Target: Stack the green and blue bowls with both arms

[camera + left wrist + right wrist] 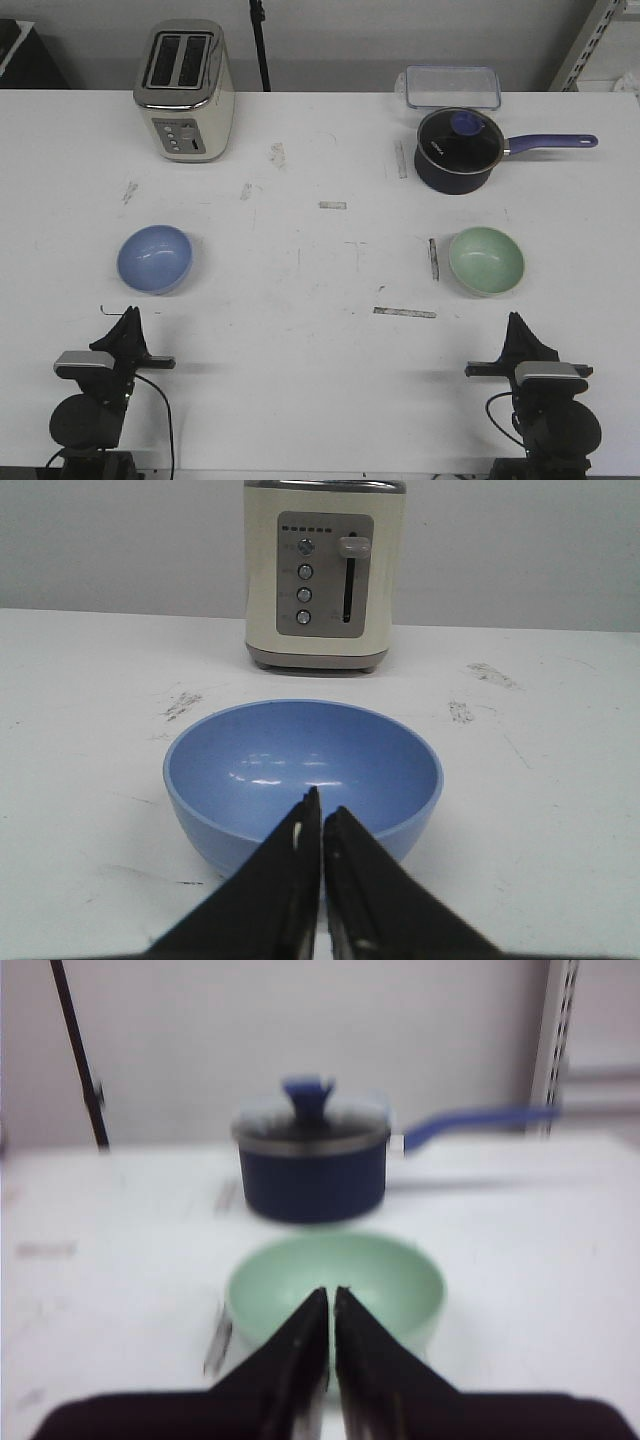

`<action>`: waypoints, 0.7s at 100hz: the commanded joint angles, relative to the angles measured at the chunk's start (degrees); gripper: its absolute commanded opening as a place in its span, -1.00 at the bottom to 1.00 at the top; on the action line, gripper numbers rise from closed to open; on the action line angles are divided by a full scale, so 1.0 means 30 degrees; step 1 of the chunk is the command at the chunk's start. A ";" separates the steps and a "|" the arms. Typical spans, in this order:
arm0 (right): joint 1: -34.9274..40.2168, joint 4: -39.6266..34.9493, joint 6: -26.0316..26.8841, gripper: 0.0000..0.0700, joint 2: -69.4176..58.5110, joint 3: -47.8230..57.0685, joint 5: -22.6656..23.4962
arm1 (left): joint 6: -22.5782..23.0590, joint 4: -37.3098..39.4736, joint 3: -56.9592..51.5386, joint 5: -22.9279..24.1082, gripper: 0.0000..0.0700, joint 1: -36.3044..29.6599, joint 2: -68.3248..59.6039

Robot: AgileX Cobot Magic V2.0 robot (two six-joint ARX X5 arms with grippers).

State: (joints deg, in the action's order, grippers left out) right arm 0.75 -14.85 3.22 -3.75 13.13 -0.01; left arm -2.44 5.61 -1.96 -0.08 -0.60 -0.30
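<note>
The blue bowl (155,259) sits upright on the white table at the left; it also shows in the left wrist view (302,776). The green bowl (486,261) sits upright at the right, and shows in the right wrist view (336,1286). My left gripper (130,317) is shut and empty, at the table's near edge, short of the blue bowl; its tips show in its wrist view (321,808). My right gripper (515,322) is shut and empty, short of the green bowl, with its tips in its own view (332,1294).
A cream toaster (185,90) stands at the back left. A dark blue saucepan with a glass lid (459,149) stands at the back right, handle pointing right, with a clear plastic container (451,87) behind it. Tape strips (404,312) lie on the table.
</note>
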 commanded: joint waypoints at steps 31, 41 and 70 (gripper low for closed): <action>0.0015 -0.4947 -0.0044 -0.98 -0.6659 0.5901 0.0007 | 0.0153 0.0284 0.0423 0.0044 -0.99 0.0015 0.0036; 0.0015 -0.6280 -0.0036 -0.98 -0.9187 0.7679 0.0007 | 0.0153 0.0284 0.0423 0.0044 -0.99 0.0015 0.0036; 0.0015 -0.8218 -0.0022 -0.98 -1.5781 1.1832 0.0000 | 0.0160 0.0284 0.0423 0.0044 -0.99 0.0015 0.0036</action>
State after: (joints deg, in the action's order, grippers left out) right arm 0.75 -38.61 3.20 -47.75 45.93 -0.01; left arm -2.44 5.61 -1.96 -0.10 -0.60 -0.30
